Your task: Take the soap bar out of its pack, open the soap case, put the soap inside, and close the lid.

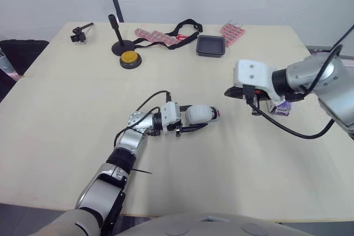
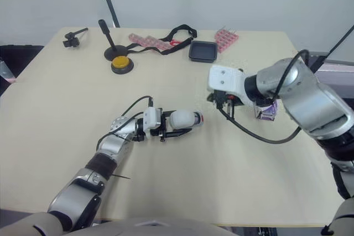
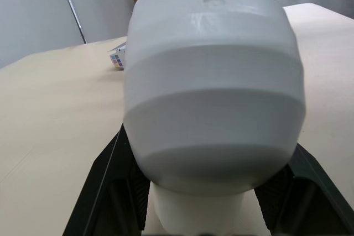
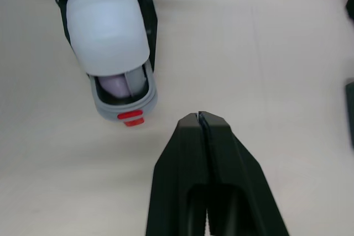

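The left gripper (image 1: 194, 123) is pinching the soap case (image 1: 200, 114); the right gripper (image 4: 198, 116), jaws pressed together, should push the lid (image 4: 105, 23) squarely shut.

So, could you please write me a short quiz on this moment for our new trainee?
1. True or false: the left gripper grips the soap case.
2. Pick one. The right gripper is: A) open wide; B) shut on nothing; C) shut on the case's lid.
3. Fill in: the pale purple thing showing inside the case, just behind the red latch, is the ____.
Key: 1 true; 2 B; 3 soap bar.
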Action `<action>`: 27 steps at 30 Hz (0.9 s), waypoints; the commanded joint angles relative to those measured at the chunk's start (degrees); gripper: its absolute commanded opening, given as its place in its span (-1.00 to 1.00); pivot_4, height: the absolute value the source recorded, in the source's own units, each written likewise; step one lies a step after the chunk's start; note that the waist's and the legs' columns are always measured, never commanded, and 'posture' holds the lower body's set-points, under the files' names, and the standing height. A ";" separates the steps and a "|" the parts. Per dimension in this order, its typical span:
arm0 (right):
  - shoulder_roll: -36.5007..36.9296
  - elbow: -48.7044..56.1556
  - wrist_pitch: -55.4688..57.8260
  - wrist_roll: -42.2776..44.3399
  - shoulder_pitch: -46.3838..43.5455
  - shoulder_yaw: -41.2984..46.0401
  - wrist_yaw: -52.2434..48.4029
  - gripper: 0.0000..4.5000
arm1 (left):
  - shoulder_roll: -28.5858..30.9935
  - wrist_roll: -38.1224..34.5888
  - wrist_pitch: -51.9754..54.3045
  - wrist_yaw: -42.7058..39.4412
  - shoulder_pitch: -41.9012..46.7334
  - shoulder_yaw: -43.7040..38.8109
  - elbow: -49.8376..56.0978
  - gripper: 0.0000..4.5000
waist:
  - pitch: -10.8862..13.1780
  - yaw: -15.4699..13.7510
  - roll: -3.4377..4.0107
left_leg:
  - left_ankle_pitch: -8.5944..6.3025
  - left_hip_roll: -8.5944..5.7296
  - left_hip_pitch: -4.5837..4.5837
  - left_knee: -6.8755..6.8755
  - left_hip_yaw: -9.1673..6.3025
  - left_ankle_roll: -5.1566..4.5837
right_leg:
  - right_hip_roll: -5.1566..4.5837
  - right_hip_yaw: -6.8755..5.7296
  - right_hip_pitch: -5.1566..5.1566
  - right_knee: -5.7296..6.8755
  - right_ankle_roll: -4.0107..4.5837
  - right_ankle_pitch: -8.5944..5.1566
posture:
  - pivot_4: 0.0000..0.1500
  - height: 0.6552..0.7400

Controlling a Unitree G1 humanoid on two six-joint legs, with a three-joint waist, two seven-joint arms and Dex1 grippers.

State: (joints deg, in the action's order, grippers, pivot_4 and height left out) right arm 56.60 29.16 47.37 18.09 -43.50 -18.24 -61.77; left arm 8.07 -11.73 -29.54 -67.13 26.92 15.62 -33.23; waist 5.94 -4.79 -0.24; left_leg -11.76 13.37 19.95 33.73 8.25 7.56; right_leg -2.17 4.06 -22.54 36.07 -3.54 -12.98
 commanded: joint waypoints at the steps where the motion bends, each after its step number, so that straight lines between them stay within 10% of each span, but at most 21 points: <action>1: 0.07 1.68 -1.27 1.11 0.79 3.63 -0.28 -0.31 | 1.44 1.54 1.46 -0.18 -1.26 0.12 -2.26 -0.15 | 0.00 0.00 0.00 | 0.00 0.00 0.01 0.00 0.00 0.00 | 0.00 0.00 0.00 -0.01 0.00 0.00 | 1.00 0.99; 10: -2.98 4.64 1.37 6.35 2.24 4.97 -1.15 0.99 | 1.53 1.65 1.73 -0.26 -1.10 0.20 -2.02 -0.15 | 0.01 0.11 0.00 | 0.06 0.00 0.01 -0.02 0.01 -0.10 | 0.00 0.00 -0.01 -0.04 0.00 0.00 | 1.00 0.99; 27: -9.11 4.34 10.10 5.61 -7.11 -7.58 -0.09 0.99 | 1.42 1.93 2.18 0.28 -1.18 0.53 -1.35 -0.15 | 0.03 0.16 -0.02 | 0.04 0.00 0.00 -0.07 0.01 -0.04 | 0.01 -0.03 -0.01 -0.06 0.00 0.00 | 1.00 0.99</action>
State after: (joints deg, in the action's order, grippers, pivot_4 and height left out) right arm 47.34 33.55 57.46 24.78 -49.48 -25.83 -62.44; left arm 8.43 -11.72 -29.16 -67.19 26.98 15.76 -32.69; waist 5.97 -4.63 -0.25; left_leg -11.73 13.37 19.94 33.66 8.25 7.53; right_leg -2.17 4.03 -22.55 36.02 -3.54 -12.98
